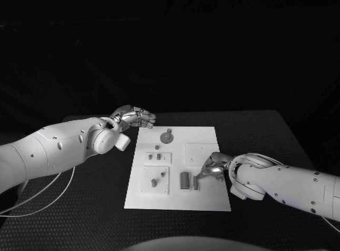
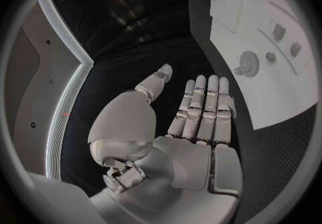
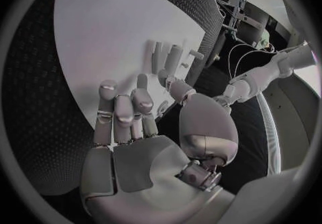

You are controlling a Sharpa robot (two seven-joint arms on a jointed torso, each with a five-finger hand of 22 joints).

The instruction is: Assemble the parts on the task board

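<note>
Right hand point(image 1: 213, 168) poised over board point(image 1: 200, 137).
Fingers spread, nothing held; parts lying flat were noted just beside it. Left hand point(image 1: 134, 117) open, farther off.

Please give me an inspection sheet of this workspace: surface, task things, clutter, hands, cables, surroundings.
Surface: black table, textured.
Job's things: white task board in the middle; small grey parts lie or stand on it, among them a round part near the far edge.
Clutter: nothing seen.
Hands: left hand beside the board's far left corner, fingers straight, holding nothing; right hand over the board near parts lying flat, contact cannot be told.
Cables: white cables under the left arm.
Surroundings: dark behind the table.
</note>
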